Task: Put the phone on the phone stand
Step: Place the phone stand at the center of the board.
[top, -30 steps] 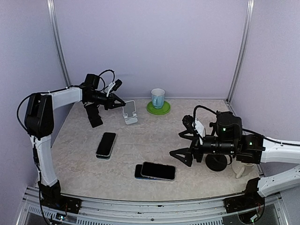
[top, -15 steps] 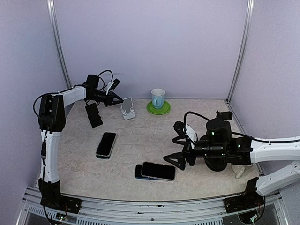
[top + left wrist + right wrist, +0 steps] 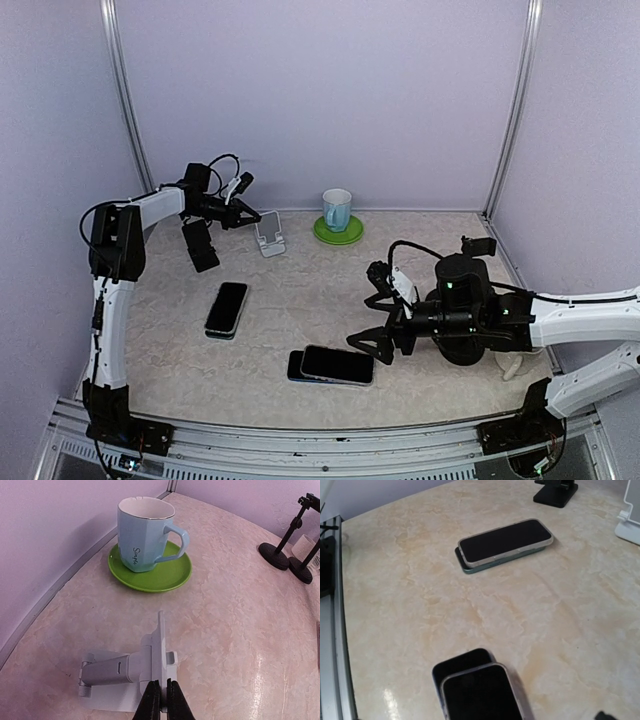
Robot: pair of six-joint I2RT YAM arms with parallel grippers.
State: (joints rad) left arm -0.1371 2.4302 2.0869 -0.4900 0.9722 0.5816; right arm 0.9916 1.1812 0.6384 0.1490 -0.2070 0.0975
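Left end effector (image 3: 160, 702), cut off at the frame's bottom, pinches the phone stand (image 3: 150, 665) near the mug (image 3: 145, 535) on its saucer (image 3: 170, 577). Right end effector (image 3: 368, 312) gapes by stacked phones (image 3: 335, 365) on the worktop (image 3: 300, 295).

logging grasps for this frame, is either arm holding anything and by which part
The left jaws pinch the white phone stand by the edge of its upright back plate. The right jaws are open, holding nothing.
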